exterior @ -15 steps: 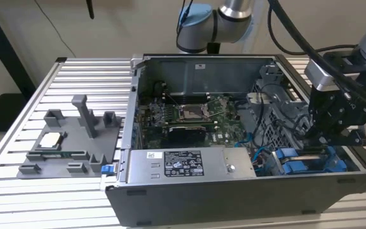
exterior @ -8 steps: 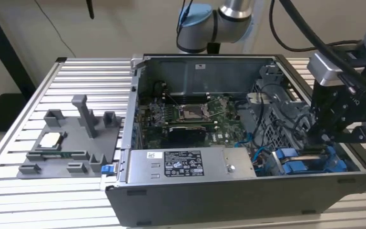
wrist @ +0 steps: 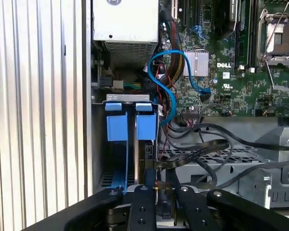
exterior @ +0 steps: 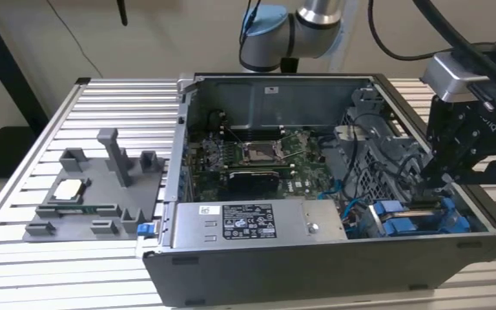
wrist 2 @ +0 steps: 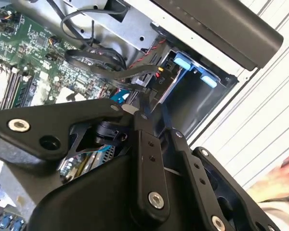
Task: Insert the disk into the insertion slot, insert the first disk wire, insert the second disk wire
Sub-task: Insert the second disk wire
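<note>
At the near corner of the open computer case, on the exterior view's right, I hang over the drive cage with my gripper reaching down among the cables. The disk already sits in the insertion slot, so I judge the first step done and the wiring step in hand. In the first wrist view my jaws come together just above the drive's edge, closed on what looks like a small dark connector at the end of a flat black cable. I cannot make out whether that plug is already seated or only hovering at the socket.

If it is not yet home, the move calls for a straight, square push along the drive's connector edge, since a tilted plug would jam against the cage wall.

The disk shows little of itself: in the first wrist view I see mostly its bright blue carrier tabs standing side by side in the grey bay, with a thin blue rail running down between them. A blue data cable loops from the motherboard towards the bay. On the worktop beside the case rests a grey fixture tray.
</note>
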Robot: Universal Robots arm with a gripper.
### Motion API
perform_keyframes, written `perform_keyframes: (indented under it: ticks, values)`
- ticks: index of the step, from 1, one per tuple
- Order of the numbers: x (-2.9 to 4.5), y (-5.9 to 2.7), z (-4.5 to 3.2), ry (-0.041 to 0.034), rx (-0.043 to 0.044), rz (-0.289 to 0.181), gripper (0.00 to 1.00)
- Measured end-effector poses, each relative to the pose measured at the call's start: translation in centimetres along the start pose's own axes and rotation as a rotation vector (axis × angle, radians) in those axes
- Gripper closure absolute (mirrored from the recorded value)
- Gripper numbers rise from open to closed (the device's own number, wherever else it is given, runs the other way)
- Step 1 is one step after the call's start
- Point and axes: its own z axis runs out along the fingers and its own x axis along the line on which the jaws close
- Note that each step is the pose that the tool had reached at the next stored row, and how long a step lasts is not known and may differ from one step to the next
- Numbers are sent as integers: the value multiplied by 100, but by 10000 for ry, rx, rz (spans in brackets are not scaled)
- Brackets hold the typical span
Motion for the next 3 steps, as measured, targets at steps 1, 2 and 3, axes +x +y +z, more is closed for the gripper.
perform_keyframes:
  ticks: [1, 2, 3]
  values:
    - [0, 0, 0, 0, 0, 2, 76]
    - [0, 0, 0, 0, 0, 2, 76]
    - [0, 0, 0, 0, 0, 2, 76]
